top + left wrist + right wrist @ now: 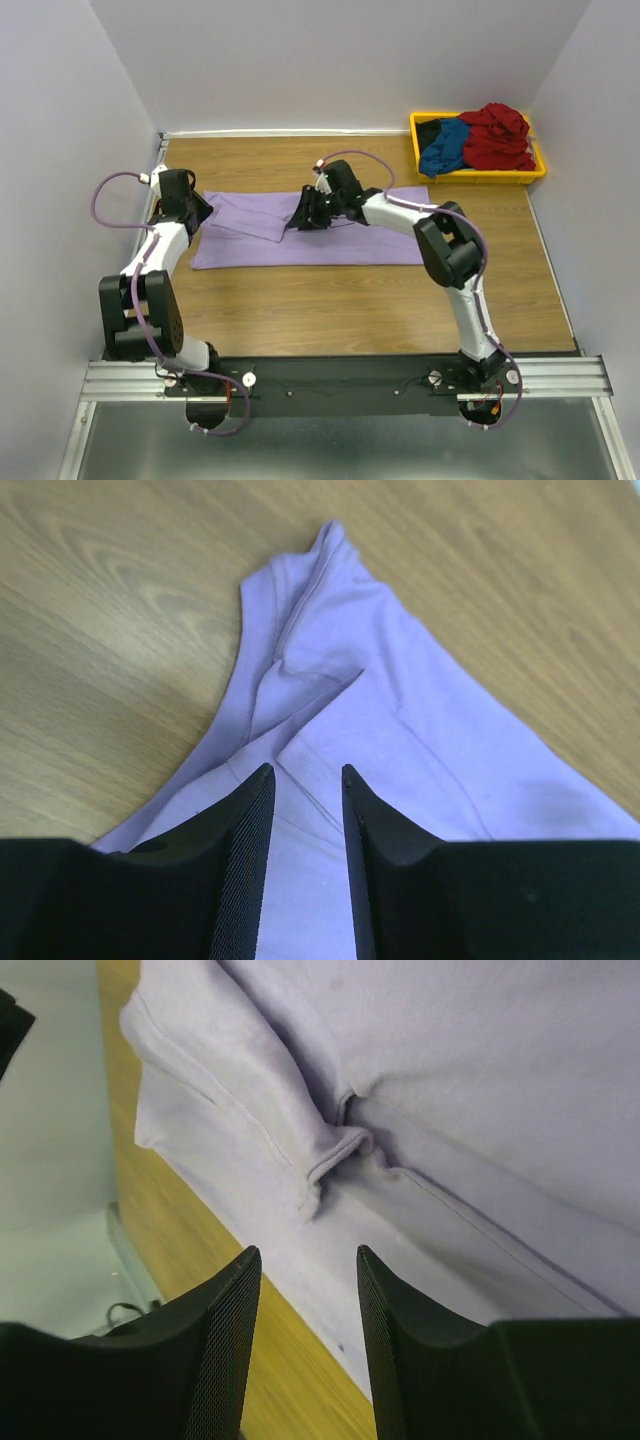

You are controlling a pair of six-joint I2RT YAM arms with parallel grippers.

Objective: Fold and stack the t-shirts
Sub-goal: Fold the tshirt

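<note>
The lavender-purple t-shirt (330,238) lies flat across the table, partly folded, with a flap turned over on its left half. My left gripper (194,222) hovers over its left end, jaws open and empty; the shirt's sleeve and hem (330,680) show just ahead of the fingers. My right gripper (300,220) is over the shirt's middle near the folded flap, jaws open and empty, above a bunched seam (335,1155). A dark red shirt (497,135), a blue shirt (445,148) and a black shirt (428,131) lie heaped in the bin.
A yellow plastic bin (535,172) stands at the back right corner. Grey walls close in the left, back and right sides. Bare wooden table (330,310) lies between the shirt and the arm bases.
</note>
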